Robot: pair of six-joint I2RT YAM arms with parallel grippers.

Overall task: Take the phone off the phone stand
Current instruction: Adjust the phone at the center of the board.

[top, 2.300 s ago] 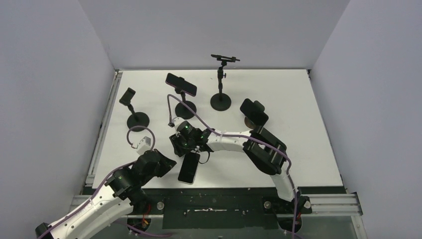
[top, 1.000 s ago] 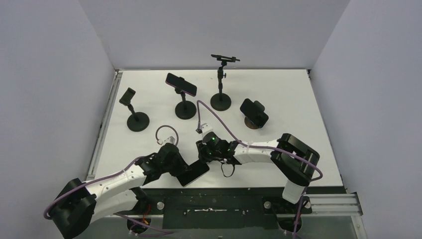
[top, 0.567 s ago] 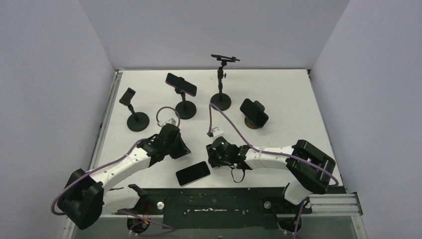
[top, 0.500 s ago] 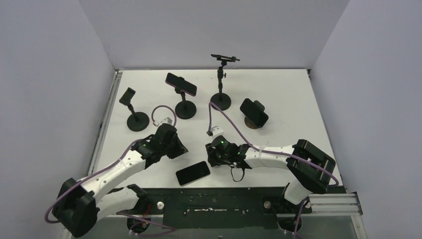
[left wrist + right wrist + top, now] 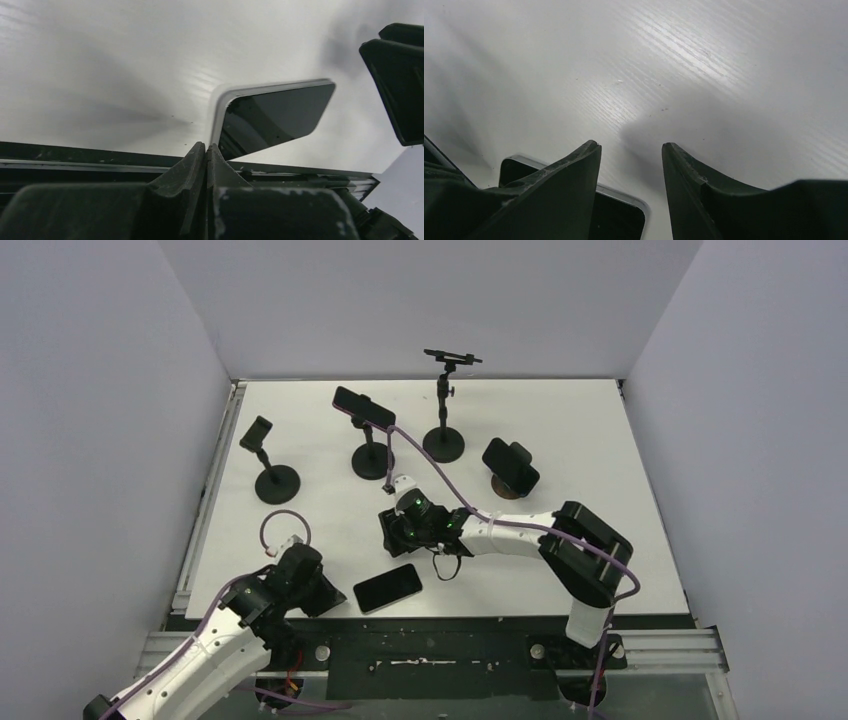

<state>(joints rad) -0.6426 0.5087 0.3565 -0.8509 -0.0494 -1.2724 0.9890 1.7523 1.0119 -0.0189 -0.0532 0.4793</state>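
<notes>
White tabletop (image 5: 600,440) bears the phone (image 5: 388,587) lying flat, glossy black screen up.

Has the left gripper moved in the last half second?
Yes. The left gripper has pulled back from the leftmost stand toward the near edge, ending just left of the flat phone.

So the left arm (image 5: 215,640) is tucked back close to its own base, elbow low, wrist angled forward and down. The left claw (image 5: 206,150) is pinched fully closed, fingers pressed flat together with nothing in them. The right arm (image 5: 520,532) goes up from its base, bends at the elbow and runs its forearm out to the left across the middle. The right claw (image 5: 630,145) hangs low with a clear gap between the fingers, gripping nothing.
</notes>
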